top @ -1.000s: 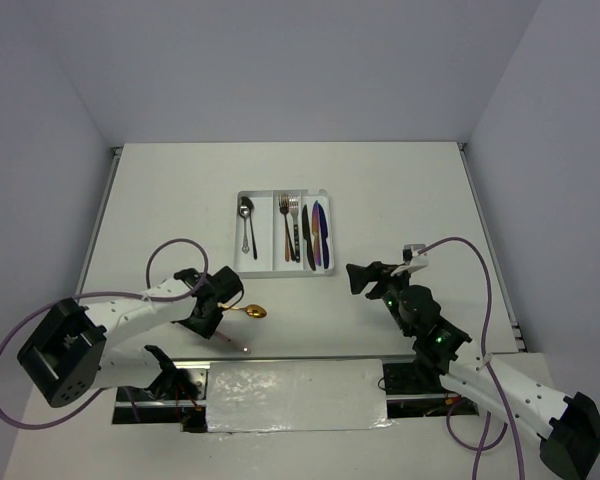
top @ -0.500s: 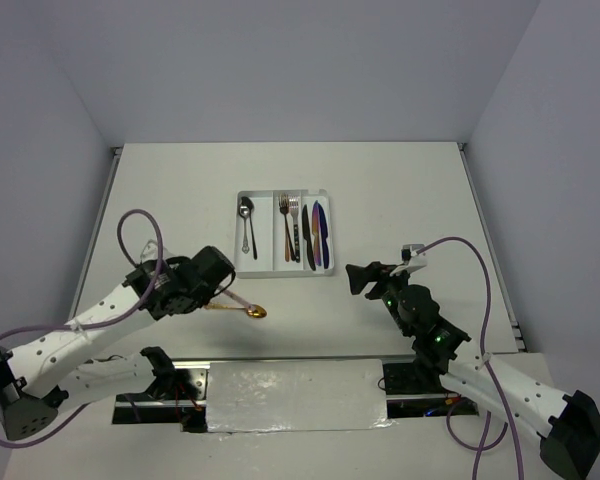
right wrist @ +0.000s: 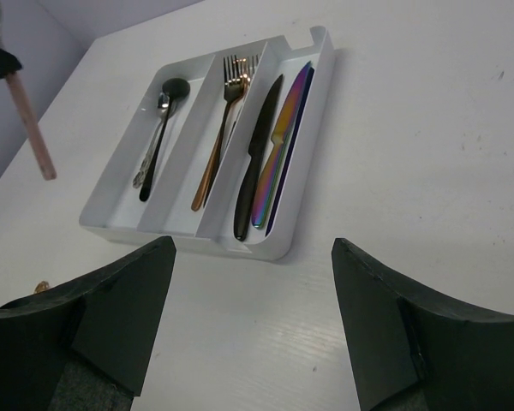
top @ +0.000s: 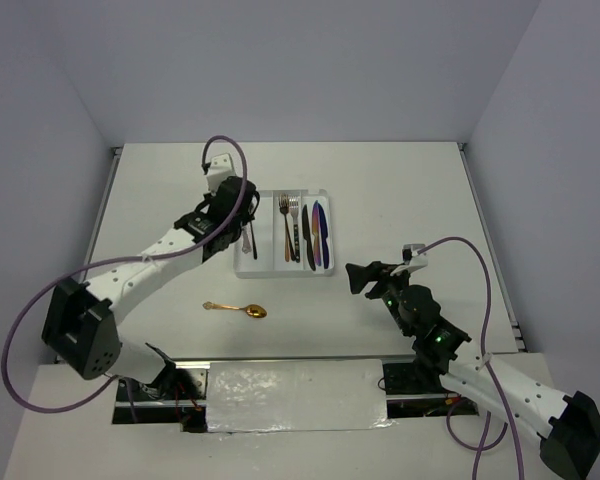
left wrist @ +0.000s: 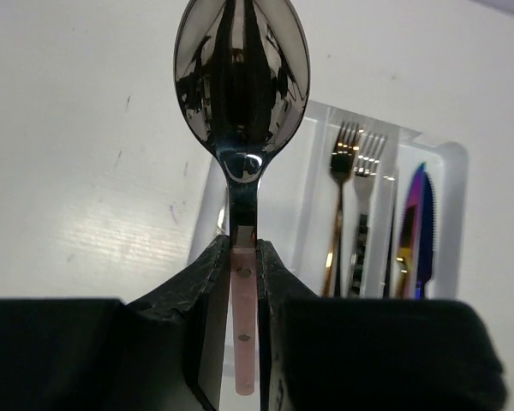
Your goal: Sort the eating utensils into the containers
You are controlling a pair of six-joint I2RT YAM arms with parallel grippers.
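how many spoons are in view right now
4: one shiny spoon gripped in the left jaws, a black spoon and a silver spoon in the tray's left compartment, a gold spoon on the table. Others may be hidden.

From above, the left tool [top: 238, 210] and its arm cover the upper left part of the left compartment of the white plastic cutlery tray [top: 280, 273]. At the left wrist, the tool's black body hides the tray's near half and the handle ends of the copper and silver forks [left wrist: 343, 150]. The mirror-bowled spoon with a pink handle [left wrist: 242, 77] blocks the left compartment. At the right wrist, the fingers of the right tool [right wrist: 253, 248] run off the lower edge, one hiding nearly all of the small gold spoon [right wrist: 41, 287].
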